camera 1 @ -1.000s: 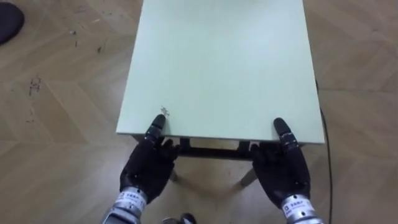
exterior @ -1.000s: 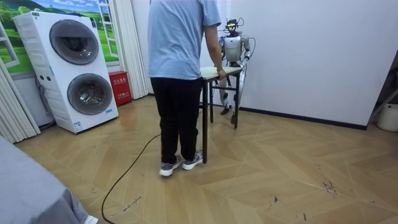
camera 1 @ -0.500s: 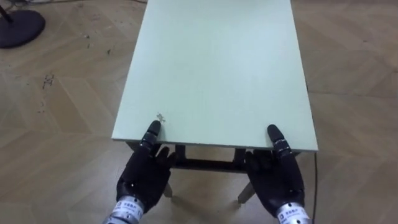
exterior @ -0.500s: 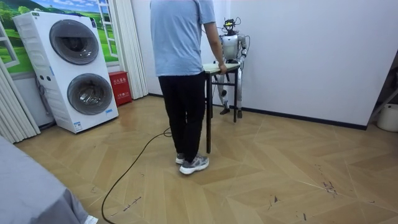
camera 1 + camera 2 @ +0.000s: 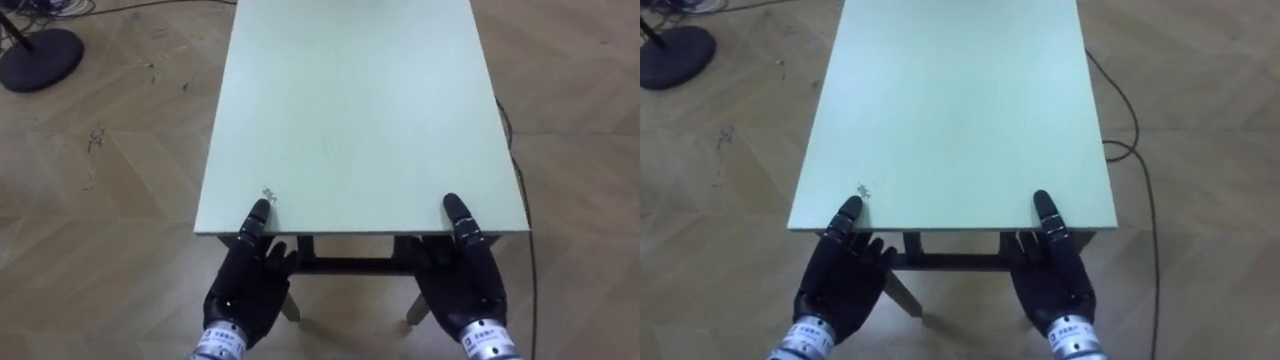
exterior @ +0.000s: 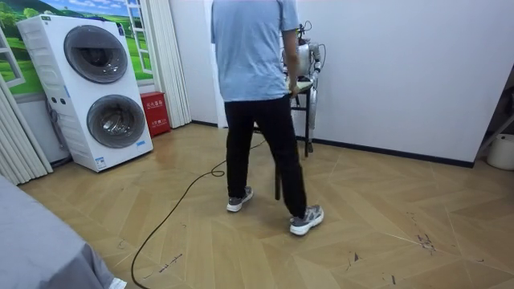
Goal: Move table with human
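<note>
A pale green table (image 5: 360, 110) stretches away from me, its near edge between my hands. My left hand (image 5: 250, 285) grips the near left corner, thumb on top and fingers below the edge. My right hand (image 5: 465, 280) holds the near right corner the same way. In the room view a person (image 6: 261, 104) in a blue shirt and black trousers stands mid-stride with their back to the camera, holding the table's (image 6: 301, 80) far end. I stand behind it, close to the white wall.
A stacked washer and dryer (image 6: 92, 88) and a red box (image 6: 152, 112) stand at the room view's left. A dark cable (image 6: 185, 201) trails over the wooden floor. A round black stand base (image 5: 40, 45) lies far left of the table; another cable (image 5: 515, 150) runs along its right.
The person has stepped towards the room view's right and the table has gone with them. In the eye view the floor has shifted under the table. Both hands keep their hold.
</note>
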Motion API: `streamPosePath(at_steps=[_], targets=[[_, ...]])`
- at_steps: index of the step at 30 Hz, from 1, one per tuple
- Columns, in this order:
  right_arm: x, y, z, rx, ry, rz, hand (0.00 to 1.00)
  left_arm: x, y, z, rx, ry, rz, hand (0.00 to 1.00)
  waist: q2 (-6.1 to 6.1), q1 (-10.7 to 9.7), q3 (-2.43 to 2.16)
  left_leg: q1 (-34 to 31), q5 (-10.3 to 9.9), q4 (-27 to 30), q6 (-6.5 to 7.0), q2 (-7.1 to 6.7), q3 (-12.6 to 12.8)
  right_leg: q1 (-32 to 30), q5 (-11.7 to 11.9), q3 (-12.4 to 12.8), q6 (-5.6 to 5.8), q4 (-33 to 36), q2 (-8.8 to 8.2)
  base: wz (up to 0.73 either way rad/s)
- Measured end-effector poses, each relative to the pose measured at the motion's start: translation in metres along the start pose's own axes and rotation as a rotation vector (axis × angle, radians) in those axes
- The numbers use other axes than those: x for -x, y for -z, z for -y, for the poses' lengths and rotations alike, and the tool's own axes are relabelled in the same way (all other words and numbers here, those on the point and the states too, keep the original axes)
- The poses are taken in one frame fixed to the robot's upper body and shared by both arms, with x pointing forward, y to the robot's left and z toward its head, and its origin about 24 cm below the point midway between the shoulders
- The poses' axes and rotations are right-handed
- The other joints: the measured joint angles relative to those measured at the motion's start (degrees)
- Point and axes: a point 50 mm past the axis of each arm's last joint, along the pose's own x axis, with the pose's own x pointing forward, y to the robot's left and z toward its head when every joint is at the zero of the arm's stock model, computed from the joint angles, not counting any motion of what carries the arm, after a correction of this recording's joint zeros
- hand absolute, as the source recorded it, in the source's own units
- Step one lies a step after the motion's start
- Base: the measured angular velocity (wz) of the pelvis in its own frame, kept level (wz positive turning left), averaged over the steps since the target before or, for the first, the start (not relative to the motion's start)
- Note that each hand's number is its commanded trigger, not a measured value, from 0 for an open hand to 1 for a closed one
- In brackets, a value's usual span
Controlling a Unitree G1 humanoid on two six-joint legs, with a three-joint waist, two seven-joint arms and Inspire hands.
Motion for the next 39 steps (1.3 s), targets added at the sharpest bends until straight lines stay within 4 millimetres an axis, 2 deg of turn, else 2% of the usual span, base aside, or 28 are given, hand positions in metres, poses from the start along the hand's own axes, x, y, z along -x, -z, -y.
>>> streamPosePath(at_steps=[1,2,3,5,6,9,10,11,12,15,18,21,23,26,28,30,31,33,34,35,36,37,38,39], targets=[[0.000,0.001,-0.001,0.004,-0.004,-0.004,1.00,0.000,-0.002,-0.001,-0.004,0.000,0.007,1.00,-0.20,0.25,-0.01,-0.68,-0.30,0.53,0.01,-0.32,-1.19,-0.75,-0.28,1.29,0.22,-4.12,1.06,0.21],[-0.002,0.003,-0.004,0.010,-0.017,-0.006,1.00,0.000,-0.005,-0.001,-0.007,0.007,0.021,1.00,-0.63,0.18,0.00,-2.92,-1.28,2.62,0.23,-1.28,-2.17,-1.97,3.95,2.09,-1.78,-10.04,1.21,0.44],[-0.001,0.002,-0.004,0.029,-0.025,-0.007,1.00,-0.001,-0.003,-0.002,0.002,-0.006,0.019,1.00,0.21,-0.29,-0.27,-4.46,-2.29,4.59,0.40,-1.52,-2.33,-1.94,3.45,1.14,-1.42,-8.90,0.10,0.46],[-0.002,0.003,-0.006,0.055,-0.032,-0.013,1.00,0.001,-0.003,-0.005,0.022,-0.016,0.021,1.00,0.17,-0.45,-0.25,-4.81,-2.67,4.75,0.82,-1.69,-1.88,-1.08,3.33,-0.18,-1.26,-8.71,-0.70,0.45],[-0.001,0.004,-0.005,0.052,-0.027,-0.012,1.00,0.001,-0.001,-0.004,0.021,-0.014,0.014,1.00,-0.01,-1.36,-0.22,-4.86,-2.69,4.74,1.06,-1.96,-1.93,0.06,3.07,-1.43,-0.64,-8.94,-1.06,0.66],[0.003,0.001,-0.001,0.051,-0.011,0.001,1.00,0.002,0.002,-0.005,0.017,-0.017,-0.001,1.00,-0.12,-2.65,-0.24,-3.94,-2.53,4.34,2.04,-2.98,-2.94,3.44,2.94,-1.62,1.27,-10.87,-1.24,0.64],[0.003,0.001,-0.001,0.047,-0.010,0.001,1.00,0.002,0.002,-0.005,0.016,-0.018,-0.001,1.00,-0.26,-2.72,-0.24,-3.70,-2.50,4.22,2.21,-3.10,-3.43,3.98,2.84,-1.46,1.58,-11.13,-1.24,0.46],[0.004,0.003,0.000,0.041,-0.004,-0.003,1.00,0.002,0.001,-0.005,0.013,-0.018,0.002,1.00,-0.61,-2.84,-0.38,-3.02,-2.38,3.94,2.51,-3.82,-4.22,4.94,2.65,-1.00,2.05,-11.68,-1.10,0.39],[0.004,0.005,0.000,0.031,-0.002,-0.011,1.00,0.002,-0.001,-0.006,0.006,-0.018,0.005,1.00,-1.21,-2.72,-0.45,-2.54,-2.24,3.44,2.76,-4.05,-4.66,5.21,2.34,0.46,2.56,-11.75,-1.06,0.30],[0.004,0.011,-0.001,0.008,0.005,-0.031,1.00,0.003,-0.006,-0.006,-0.006,-0.021,0.028,1.00,-2.14,-1.15,-0.75,-2.04,-1.90,2.15,2.99,-4.74,-5.26,5.65,2.25,2.02,3.04,-12.78,-0.85,0.12],[0.004,0.014,-0.001,0.007,0.004,-0.048,1.00,0.004,-0.010,-0.008,-0.024,-0.024,0.039,1.00,-2.75,-0.68,-0.64,-1.63,-1.49,1.33,2.68,-4.83,-7.10,8.11,2.48,2.28,3.36,-15.80,0.28,0.34],[0.004,0.015,-0.001,0.007,0.010,-0.051,1.00,0.005,-0.010,-0.010,-0.023,-0.031,0.037,1.00,-3.55,1.54,-0.60,-0.41,-1.11,0.42,2.10,-4.86,-8.13,10.52,2.68,3.15,3.39,-18.62,1.62,0.19],[0.004,0.015,-0.001,0.007,0.010,-0.053,1.00,0.006,-0.009,-0.011,-0.022,-0.035,0.036,1.00,-3.68,2.05,-0.59,-0.32,-0.86,0.07,1.69,-4.83,-9.60,11.92,2.72,3.15,3.34,-20.29,2.35,0.38],[0.002,0.014,-0.002,0.011,0.003,-0.051,1.00,0.007,-0.009,-0.010,-0.023,-0.032,0.037,1.00,-3.65,3.22,-0.65,-1.10,-0.59,0.09,1.06,-4.65,-11.64,13.74,2.77,2.94,3.25,-22.81,3.52,0.48],[0.000,0.012,-0.003,0.018,-0.004,-0.048,1.00,0.007,-0.010,-0.009,-0.023,-0.024,0.038,1.00,-3.55,3.44,-0.69,-2.03,-0.20,0.00,0.73,-4.47,-11.62,14.06,2.75,2.47,3.23,-23.01,3.81,0.66],[-0.001,0.011,-0.005,0.019,-0.011,-0.044,1.00,0.006,-0.010,-0.007,-0.025,-0.015,0.041,1.00,-3.54,3.49,-0.70,-2.64,0.08,0.15,0.67,-3.96,-11.65,15.06,2.70,-0.34,3.15,-22.74,4.09,0.73],[-0.001,0.011,-0.005,0.019,-0.013,-0.044,1.00,0.006,-0.011,-0.006,-0.026,-0.013,0.042,1.00,-3.53,3.45,-0.71,-2.74,0.09,0.25,0.68,-3.88,-11.64,15.52,2.63,-1.07,3.04,-22.74,4.15,0.81],[-0.001,0.011,-0.005,0.018,-0.016,-0.043,1.00,0.006,-0.011,-0.006,-0.025,-0.011,0.043,1.00,-3.36,2.90,-0.82,-3.38,0.81,0.30,0.91,-3.85,-11.62,16.74,2.23,-4.59,2.37,-21.84,4.00,0.93],[-0.001,0.011,-0.005,0.017,-0.016,-0.042,1.00,0.006,-0.011,-0.006,-0.025,-0.010,0.044,1.00,-3.30,2.86,-0.82,-3.43,1.07,0.16,0.91,-3.92,-12.01,16.62,2.02,-5.31,2.01,-20.85,3.87,0.86],[-0.001,0.012,-0.005,0.014,-0.015,-0.042,1.00,0.005,-0.011,-0.005,-0.026,-0.007,0.045,1.00,-3.16,2.79,-0.76,-3.35,1.41,0.11,0.62,-3.93,-15.50,15.42,1.13,-4.90,1.00,-18.34,3.85,0.79],[-0.001,0.014,-0.006,0.003,-0.016,-0.042,1.00,0.004,-0.011,-0.003,-0.026,-0.001,0.045,1.00,-3.21,2.96,-0.79,-3.59,1.88,0.03,-0.15,-4.48,-19.80,14.24,-0.35,-1.79,-0.39,-19.84,6.06,0.71],[-0.002,0.015,-0.007,0.001,-0.021,-0.043,1.00,0.003,-0.013,-0.003,-0.029,0.001,0.050,1.00,-3.22,3.20,-0.79,-3.90,2.12,-0.04,-0.55,-4.80,-21.79,13.18,-0.21,0.08,-0.93,-21.77,7.47,0.80],[-0.004,0.014,-0.008,0.010,-0.026,-0.044,1.00,0.002,-0.015,-0.004,-0.023,-0.004,0.059,1.00,-2.45,2.49,-1.10,-5.08,2.53,-0.08,-1.26,-5.23,-23.17,11.96,1.51,1.38,-2.80,-23.53,8.83,0.92],[-0.005,0.010,-0.008,0.023,-0.029,-0.043,1.00,0.003,-0.013,-0.004,-0.019,-0.004,0.049,1.00,-1.56,1.94,-1.36,-5.94,3.34,-0.84,-0.81,-3.52,-16.67,12.26,1.89,-2.66,-3.19,-22.90,8.20,1.02]])
